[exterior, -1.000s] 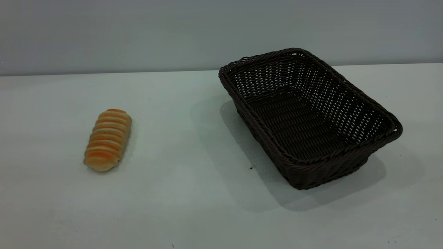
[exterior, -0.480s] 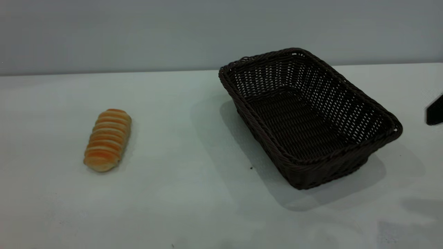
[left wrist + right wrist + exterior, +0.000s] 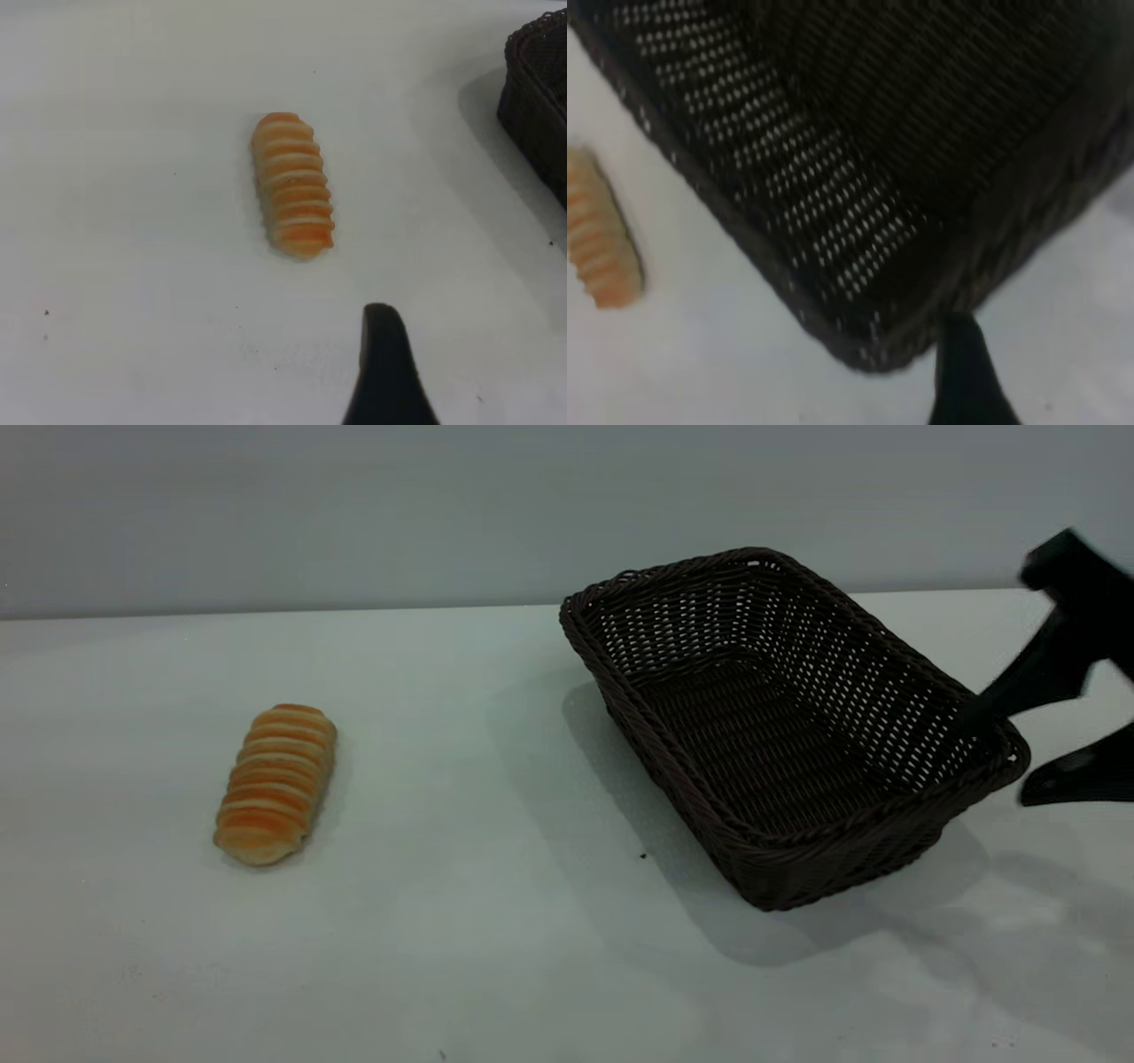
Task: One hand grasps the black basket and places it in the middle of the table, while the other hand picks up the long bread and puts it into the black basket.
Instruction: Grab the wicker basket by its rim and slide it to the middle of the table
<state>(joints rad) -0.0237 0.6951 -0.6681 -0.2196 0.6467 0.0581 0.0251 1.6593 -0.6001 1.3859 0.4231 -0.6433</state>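
Observation:
The black basket (image 3: 780, 717) stands on the white table (image 3: 496, 921) right of centre, empty; it also shows in the right wrist view (image 3: 877, 133). The long bread (image 3: 276, 782) lies on the table at the left, well apart from the basket, and shows in the left wrist view (image 3: 292, 184) and the right wrist view (image 3: 598, 232). My right gripper (image 3: 1001, 760) is open at the basket's near right corner, one finger over the rim and one outside it. My left gripper (image 3: 383, 372) shows only in the left wrist view, high above the table, well away from the bread, not touching it.
The table's far edge (image 3: 266, 613) meets a plain grey wall. A corner of the basket (image 3: 540, 97) shows in the left wrist view, with bare table between it and the bread.
My right gripper has come in from the right edge up to the basket's near right corner. The basket and the bread have not moved.

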